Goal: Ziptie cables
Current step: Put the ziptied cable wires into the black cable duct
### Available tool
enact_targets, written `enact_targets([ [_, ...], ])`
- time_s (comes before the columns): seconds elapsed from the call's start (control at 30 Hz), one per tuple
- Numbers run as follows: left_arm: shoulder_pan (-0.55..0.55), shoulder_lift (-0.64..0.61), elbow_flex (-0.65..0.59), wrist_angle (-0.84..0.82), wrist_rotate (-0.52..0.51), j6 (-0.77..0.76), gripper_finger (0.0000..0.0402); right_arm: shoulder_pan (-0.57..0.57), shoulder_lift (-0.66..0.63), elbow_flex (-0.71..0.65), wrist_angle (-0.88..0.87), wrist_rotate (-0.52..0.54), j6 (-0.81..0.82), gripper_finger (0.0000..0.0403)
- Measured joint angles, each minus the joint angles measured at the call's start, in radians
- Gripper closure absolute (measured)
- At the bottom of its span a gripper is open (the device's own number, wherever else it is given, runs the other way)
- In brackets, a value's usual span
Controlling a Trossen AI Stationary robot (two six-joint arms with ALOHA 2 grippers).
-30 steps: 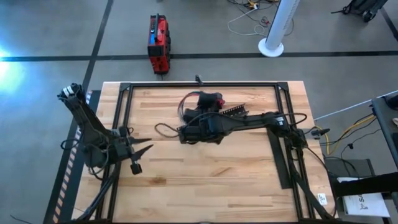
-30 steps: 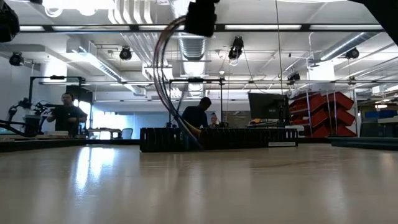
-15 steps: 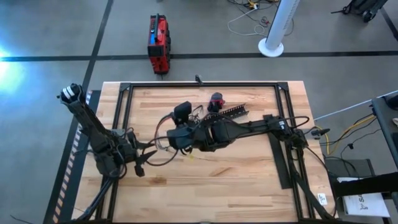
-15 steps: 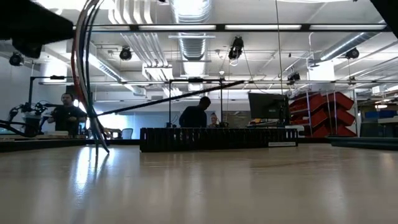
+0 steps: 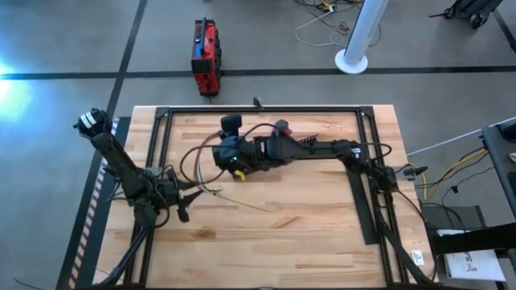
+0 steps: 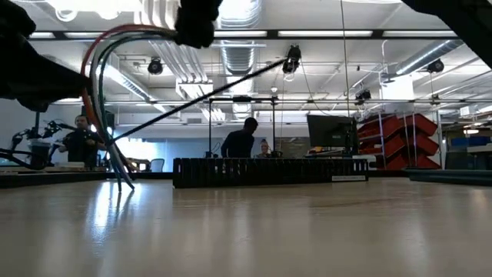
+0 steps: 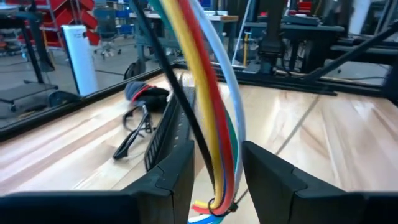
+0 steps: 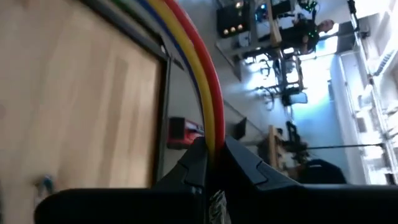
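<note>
Wood table (image 5: 306,217): cables (image 5: 193,165) span both pincers.

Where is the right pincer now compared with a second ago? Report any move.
Yes. The right pincer, shut on the cables, moved left and toward the table's far frame bar.

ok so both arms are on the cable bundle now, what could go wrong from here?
1. The cables arc free between the right gripper and the left gripper. The left fingers only straddle them, so the bundle may slide out or splay.
2. The ziptie sticks out long and slanted near the bundle. A sideways move could twist it off the wires.
3. The black duct lies close behind, so hanging cable ends might snag it.
</note>
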Motion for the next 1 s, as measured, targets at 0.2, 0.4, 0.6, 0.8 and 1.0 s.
enact_targets([
  [0.2, 0.028, 0.002, -0.017, 0.001, 0.016, -0.04, 0.0293, -0.013, -0.006, 0.0, -0.002, 0.049, -0.085, 0.039],
  [0.4, 0.051, 0.002, -0.017, 0.001, 0.018, -0.029, 0.0299, -0.012, -0.04, 0.0, -0.105, 0.071, -0.089, 0.039],
  [0.6, 0.173, 0.0, -0.017, -0.005, 0.132, -0.003, 0.0295, -0.008, -0.076, 0.0, -0.319, 0.128, 0.021, 0.039],
  [0.8, 0.437, 0.021, -0.017, -0.006, 0.472, 0.006, 0.0304, -0.002, -0.131, 0.0, -0.493, 0.148, 0.164, 0.039],
  [1.0, 0.601, 0.073, -0.017, 0.0, 0.555, 0.052, 0.0298, 0.071, -0.173, 0.0, -0.7, 0.148, 0.351, 0.039],
])
